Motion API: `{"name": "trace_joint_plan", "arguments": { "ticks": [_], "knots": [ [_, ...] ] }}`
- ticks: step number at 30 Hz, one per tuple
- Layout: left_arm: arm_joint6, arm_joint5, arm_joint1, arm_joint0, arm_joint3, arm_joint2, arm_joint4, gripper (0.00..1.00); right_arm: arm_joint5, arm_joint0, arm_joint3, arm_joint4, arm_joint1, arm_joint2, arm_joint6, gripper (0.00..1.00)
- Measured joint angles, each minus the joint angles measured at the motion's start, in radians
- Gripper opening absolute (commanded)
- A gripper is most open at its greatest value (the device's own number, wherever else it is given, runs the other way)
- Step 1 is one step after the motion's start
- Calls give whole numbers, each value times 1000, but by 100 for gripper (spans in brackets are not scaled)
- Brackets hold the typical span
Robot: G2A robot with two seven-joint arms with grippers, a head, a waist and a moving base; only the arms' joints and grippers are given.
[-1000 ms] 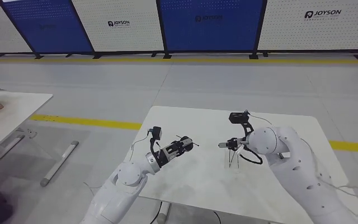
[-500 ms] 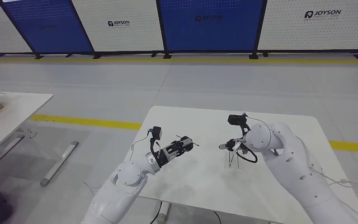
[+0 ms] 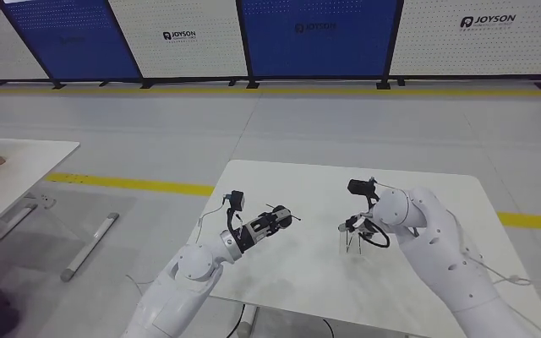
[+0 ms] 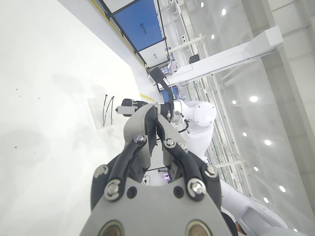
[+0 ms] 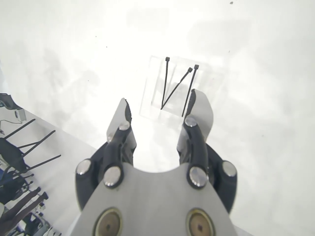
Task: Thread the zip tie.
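Three black zip ties (image 5: pixel 177 85) lie on a clear plastic sheet (image 5: pixel 209 79) on the white table (image 3: pixel 287 279). My right gripper (image 5: pixel 160 99) hangs open just above their tail ends, one fingertip (image 5: pixel 196 96) over the outermost tie. In the top view, the right gripper (image 3: pixel 347 225) sits just above the zip ties (image 3: pixel 352 242). My left gripper (image 3: pixel 283 216) is held above the table's left part, shut, with a thin black zip tie (image 3: pixel 295 219) sticking out on both sides of its tips. In the left wrist view, the left gripper (image 4: pixel 155 115) has its jaws pressed together.
The table's near edge (image 5: pixel 61 128) runs close to the right gripper, with chair legs on the floor beyond it. A second white table (image 3: pixel 30 165) stands off to the left. Bare tabletop lies between the two grippers.
My right gripper has turned and shifted a little down toward the zip ties on the sheet. The left arm has kept still.
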Motion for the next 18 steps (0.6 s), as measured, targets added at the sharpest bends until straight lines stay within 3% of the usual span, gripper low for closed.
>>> {"name": "trace_joint_plan", "arguments": {
  "ticks": [15,18],
  "knots": [
    [0,0,0,0,0,0,0,0,0,-50,-2,-43,-13,71,8,36],
    [0,0,0,0,0,0,0,0,0,-41,15,-44,-20,71,11,29]
  ]
}}
